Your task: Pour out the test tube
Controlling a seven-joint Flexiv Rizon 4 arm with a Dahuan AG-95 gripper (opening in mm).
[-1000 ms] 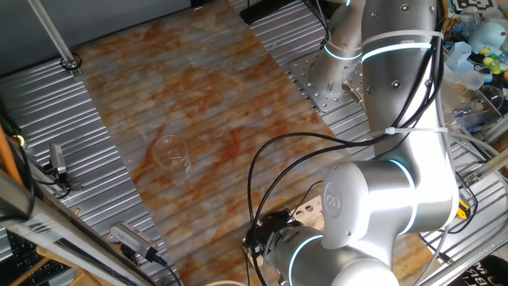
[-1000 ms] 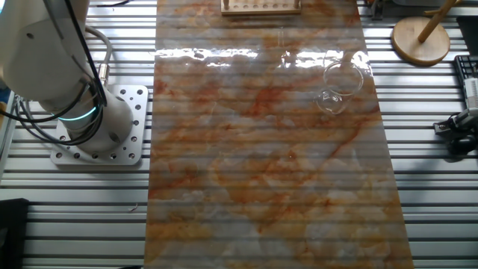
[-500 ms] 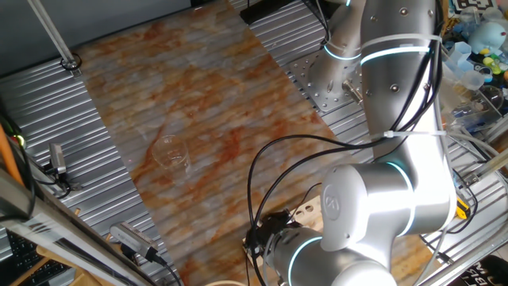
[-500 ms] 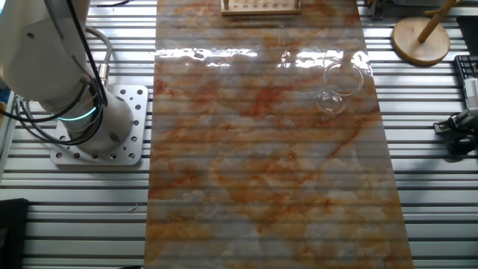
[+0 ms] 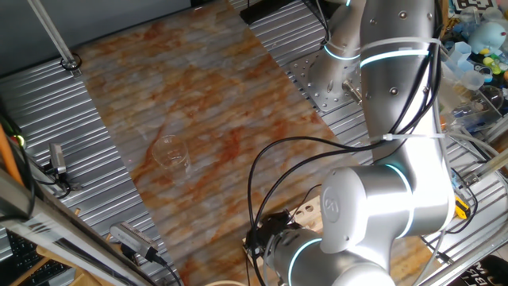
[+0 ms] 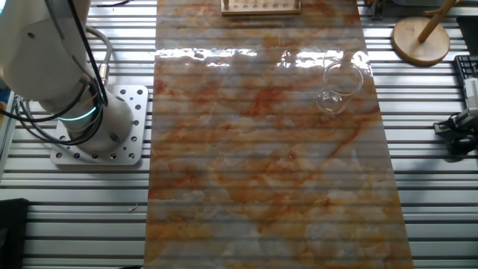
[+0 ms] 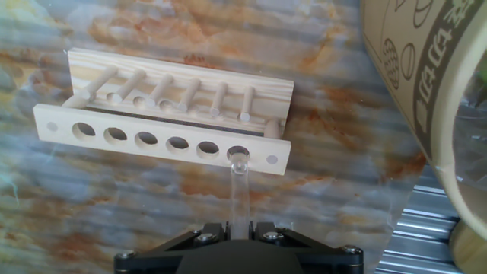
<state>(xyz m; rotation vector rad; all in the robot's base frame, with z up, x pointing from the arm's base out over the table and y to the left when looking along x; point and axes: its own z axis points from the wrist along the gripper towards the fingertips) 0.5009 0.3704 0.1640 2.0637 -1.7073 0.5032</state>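
Here the gripper [image 7: 239,228] is clamped on the tube [image 7: 240,194], whose rounded end sits just over the rightmost hole of the wooden rack [image 7: 163,114] in the hand view. In the other fixed view the rack [image 6: 261,7] lies at the far edge of the marbled mat [image 6: 261,164], with the beaker [image 6: 336,87] standing apart, nearer and to the right.
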